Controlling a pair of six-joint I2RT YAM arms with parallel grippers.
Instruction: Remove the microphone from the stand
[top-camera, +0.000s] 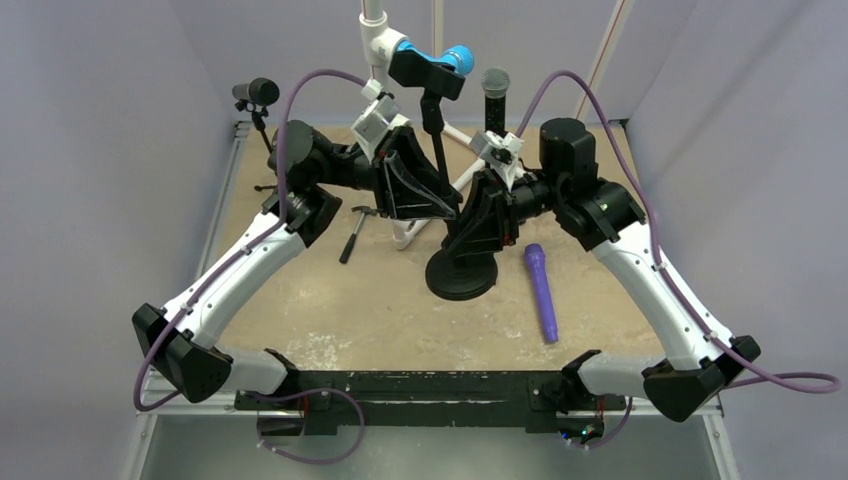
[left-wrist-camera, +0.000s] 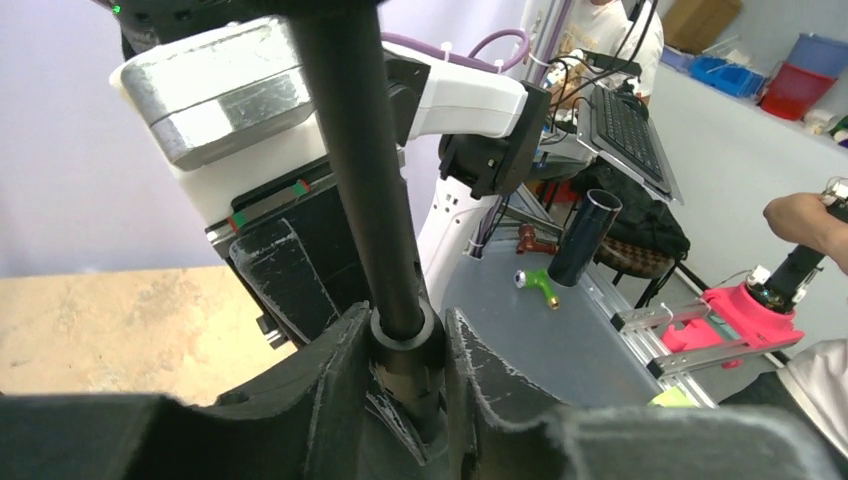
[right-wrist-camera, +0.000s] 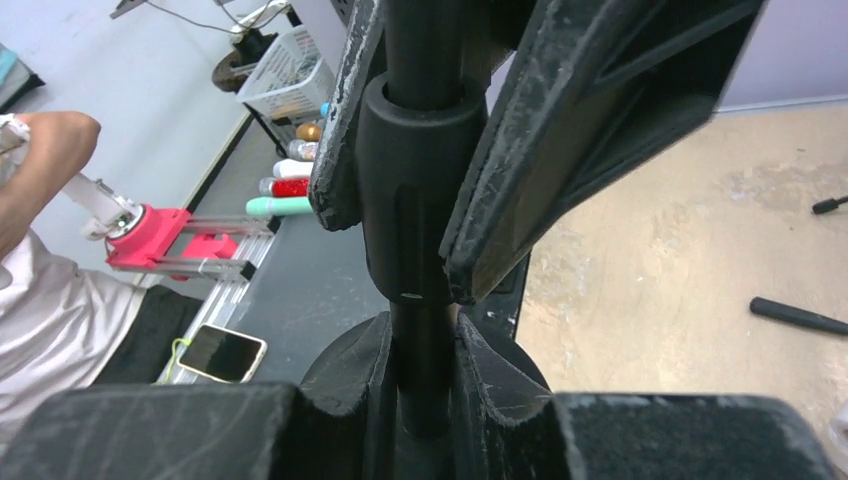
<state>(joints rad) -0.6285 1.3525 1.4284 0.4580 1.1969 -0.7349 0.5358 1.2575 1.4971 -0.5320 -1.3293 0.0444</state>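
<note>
Arm bases sat along near bench edge, both arms reaching in to mid-bench. Stand was held up above bench centre, round black base off bench, pole rising toward far edge.

Left jaws: nearly closed, fingers set either side of thick collar on pole. From right wrist view both fingers appeared to touch collar, so gripping stand.

Right jaws: closed tight on thin pole just below collar, fingers pressed to it on both sides. The two grips sat one just above the other, from opposite sides.

Microphone, blue-headed, lay roughly level in black clip at top of stand, above far edge, head pointing right. Neither arm touched it.

Second mic, grey-headed, stood upright just right of clip. Purple mic lay flat on bench right of base, near it, not touching. Dark hammer-like tool lay left of base. Small black mic on tripod at far left corner.
</note>
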